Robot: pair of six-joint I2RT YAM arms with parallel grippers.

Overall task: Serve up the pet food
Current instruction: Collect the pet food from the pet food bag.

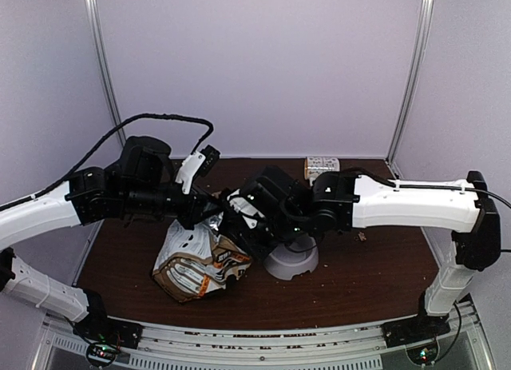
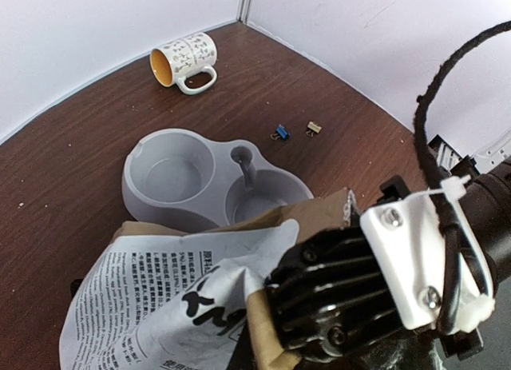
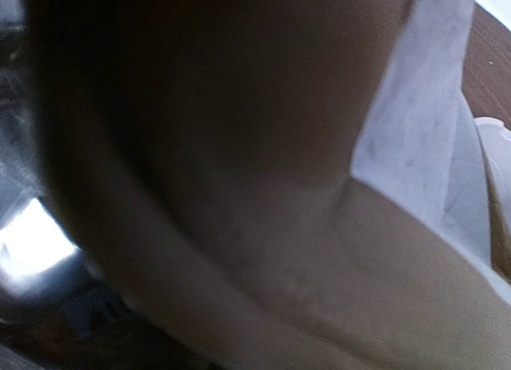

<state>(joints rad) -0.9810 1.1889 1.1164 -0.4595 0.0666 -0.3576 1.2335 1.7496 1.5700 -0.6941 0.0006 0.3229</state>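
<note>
The paper bag (image 1: 196, 262) stands left of centre in the top view, its mouth raised beside the grey double bowl (image 1: 297, 266), whose compartments look empty. The left gripper (image 1: 209, 214) and right gripper (image 1: 243, 226) pinch the bag's top, jaws narrow on the paper. No pet food shows; it is presumably inside the bag. The step looks like tearing the bag open, and the next move calls for pulling the bag's top apart.

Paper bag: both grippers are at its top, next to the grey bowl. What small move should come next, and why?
Probably keep pulling the paper bag's top apart to tear it open. Both of the grey double bowl's compartments look empty, and the left gripper and right gripper appear clamped on the bag's upper edge right beside it. Whether the mouth is open cannot be seen.
</note>
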